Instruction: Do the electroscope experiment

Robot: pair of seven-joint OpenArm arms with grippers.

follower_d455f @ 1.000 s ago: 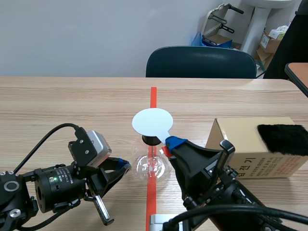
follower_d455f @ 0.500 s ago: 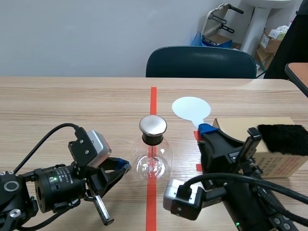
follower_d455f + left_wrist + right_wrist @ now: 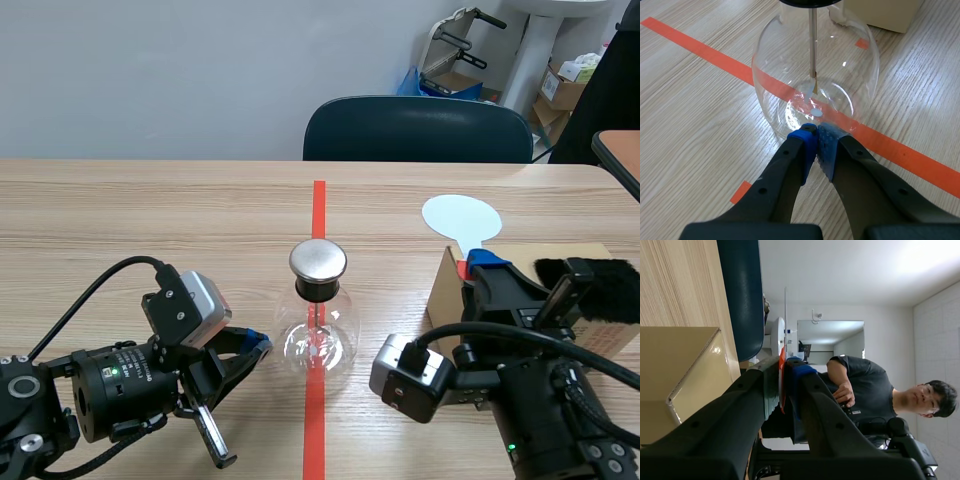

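The electroscope is a round glass flask point(image 3: 318, 338) with a metal cap point(image 3: 318, 260), standing on the red tape line. My left gripper point(image 3: 258, 347) is held just above the table beside its left wall, shut on nothing. In the left wrist view the blue pads point(image 3: 809, 141) meet right at the flask point(image 3: 790, 65), with the inner rod point(image 3: 812, 45) ahead. My right gripper point(image 3: 478, 262) is shut on the red handle of a white disc paddle point(image 3: 460, 217), held over the cardboard box point(image 3: 520, 330). The right wrist view shows the paddle point(image 3: 782, 371) edge-on between the fingers.
A black fur cloth point(image 3: 590, 290) lies on the box's right end. The box point(image 3: 675, 375) sits under my right gripper. A dark chair point(image 3: 418, 130) stands past the table's far edge. A person point(image 3: 865, 390) appears in the right wrist view.
My right arm has carried the white disc from over the flask's metal cap to the right, above the box; the cap is now uncovered. The left arm has not moved.
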